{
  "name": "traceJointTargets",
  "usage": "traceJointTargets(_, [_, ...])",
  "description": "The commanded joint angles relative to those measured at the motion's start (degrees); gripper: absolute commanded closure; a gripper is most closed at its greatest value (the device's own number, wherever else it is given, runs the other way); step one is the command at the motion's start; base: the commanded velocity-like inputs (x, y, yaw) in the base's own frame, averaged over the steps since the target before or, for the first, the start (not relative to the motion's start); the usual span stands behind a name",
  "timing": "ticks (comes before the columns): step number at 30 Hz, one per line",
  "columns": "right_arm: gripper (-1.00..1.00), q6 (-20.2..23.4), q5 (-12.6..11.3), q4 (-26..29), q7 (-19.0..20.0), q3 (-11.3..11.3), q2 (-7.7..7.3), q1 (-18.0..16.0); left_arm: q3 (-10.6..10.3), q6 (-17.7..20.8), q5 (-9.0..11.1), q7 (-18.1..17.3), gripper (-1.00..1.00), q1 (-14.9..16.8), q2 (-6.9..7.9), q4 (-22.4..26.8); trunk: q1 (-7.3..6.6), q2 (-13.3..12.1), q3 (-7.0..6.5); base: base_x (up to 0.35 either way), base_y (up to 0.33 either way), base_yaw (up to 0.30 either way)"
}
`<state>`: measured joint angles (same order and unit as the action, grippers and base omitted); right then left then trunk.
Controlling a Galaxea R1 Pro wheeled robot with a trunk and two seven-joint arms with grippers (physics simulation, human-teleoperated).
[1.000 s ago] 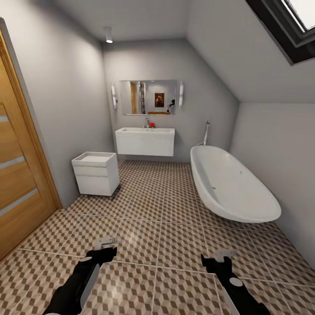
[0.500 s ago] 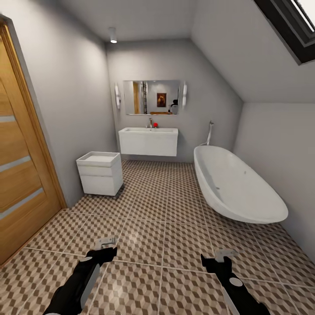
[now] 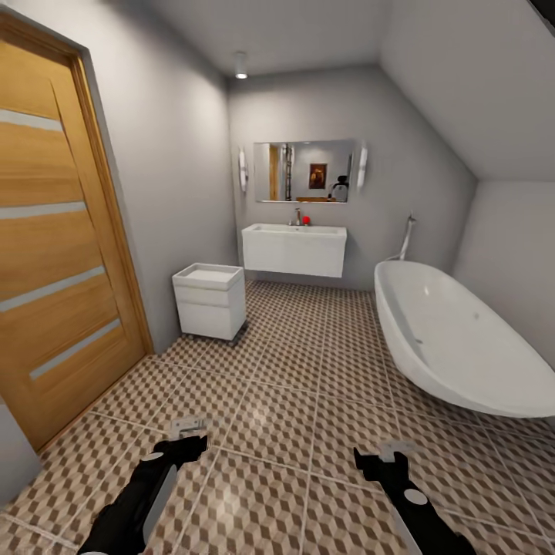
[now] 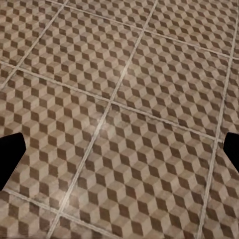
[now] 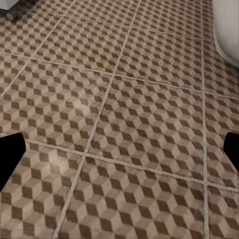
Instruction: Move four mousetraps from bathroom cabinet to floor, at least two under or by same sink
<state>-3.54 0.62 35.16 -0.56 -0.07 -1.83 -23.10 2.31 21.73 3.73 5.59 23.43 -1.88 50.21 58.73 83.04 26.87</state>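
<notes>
Home bathroom under a sloped ceiling; wall-hung sink (image 3: 294, 248), mirror (image 3: 304, 171), oval bathtub (image 3: 462, 339), cube-patterned floor tiles (image 3: 293, 401), wooden door (image 3: 58, 239)

Evenly bright render, ceiling spotlight (image 3: 241, 66) lit, edges stretched

Bathtub (image 3: 462, 339) cut off at right edge; red object on sink (image 3: 294, 248) too small.

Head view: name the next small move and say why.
Probably keep turning the base left to look for the cabinet. Ahead stand the sink, the bathtub and a small white drawer unit; the wooden door is at the left. Both the left gripper and right gripper are open and empty.
</notes>
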Motion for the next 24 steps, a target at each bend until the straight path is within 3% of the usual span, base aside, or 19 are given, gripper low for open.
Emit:
traceJointTargets(1, [-1.00, -0.15, 0.07, 0.00, -0.06, -0.01, -0.01, -0.02, 0.07, 0.29, 0.39, 0.21, -1.00, 0.04, -0.07, 0.06, 0.00, 0.03, 0.06, 0.000, 0.000, 0.299])
traceJointTargets(24, [-1.00, -0.15, 0.05, 0.00, -0.13, -0.02, -0.01, -0.02, 0.15, 0.24, 0.39, 0.38, -1.00, 0.04, 0.07, 0.00, 0.00, 0.03, 0.06, 0.000, 0.000, 0.300])
